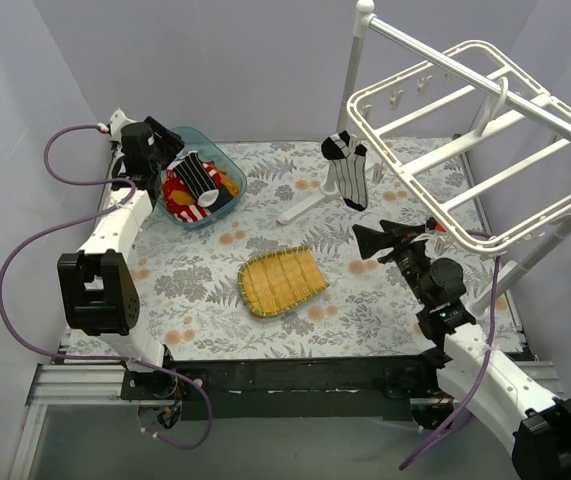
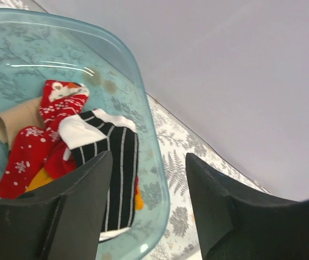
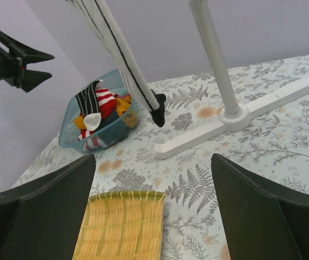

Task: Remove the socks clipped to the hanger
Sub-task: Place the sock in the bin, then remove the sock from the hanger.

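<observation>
One black-and-white striped sock (image 1: 348,172) hangs clipped under the left end of the hanger (image 1: 420,183). Its toe is up and its cuff down, so its long axis is plumb, well above the tabletop (image 1: 365,300). The other socks (image 1: 190,190) lie heaped in the blue bin (image 2: 135,81) at the far left. The left gripper (image 2: 149,162) hangs over that bin, about half open and empty, which looks to me like a drop-off pose. The right gripper (image 3: 153,157), spread and also empty, faces the hanging sock from the near right, probably lined up to take it.
</observation>
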`<state>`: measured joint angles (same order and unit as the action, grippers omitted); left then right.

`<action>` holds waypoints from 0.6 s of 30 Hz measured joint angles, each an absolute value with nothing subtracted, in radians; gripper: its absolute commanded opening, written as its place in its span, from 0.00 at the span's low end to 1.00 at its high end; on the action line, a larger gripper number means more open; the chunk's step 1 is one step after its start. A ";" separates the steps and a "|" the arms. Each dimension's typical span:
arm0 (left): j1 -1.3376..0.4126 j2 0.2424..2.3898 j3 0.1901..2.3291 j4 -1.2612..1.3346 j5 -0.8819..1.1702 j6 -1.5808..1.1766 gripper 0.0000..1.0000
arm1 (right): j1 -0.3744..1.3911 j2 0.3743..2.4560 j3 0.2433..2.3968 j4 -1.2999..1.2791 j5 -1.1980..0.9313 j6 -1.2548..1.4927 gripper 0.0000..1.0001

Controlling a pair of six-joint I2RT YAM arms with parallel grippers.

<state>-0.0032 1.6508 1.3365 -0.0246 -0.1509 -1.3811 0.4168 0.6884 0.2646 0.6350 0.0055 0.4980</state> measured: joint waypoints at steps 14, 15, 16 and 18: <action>-0.038 1.361 1.296 -0.023 0.094 -1.410 0.61 | 0.416 1.055 0.339 0.971 0.027 0.410 0.96; -0.049 1.340 1.288 -0.021 0.110 -1.410 0.61 | 0.416 1.070 0.347 0.992 0.019 0.409 0.96; -0.065 1.319 1.277 -0.022 0.131 -1.410 0.61 | 0.416 1.091 0.361 1.016 0.007 0.409 0.96; -0.095 1.291 1.260 -0.023 0.155 -1.407 0.61 | 0.416 1.124 0.382 1.051 -0.015 0.409 0.96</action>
<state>-0.0952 1.2915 1.2598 -0.0227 0.1555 -1.4071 0.4164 1.1244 0.3817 1.0508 -0.0154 0.4088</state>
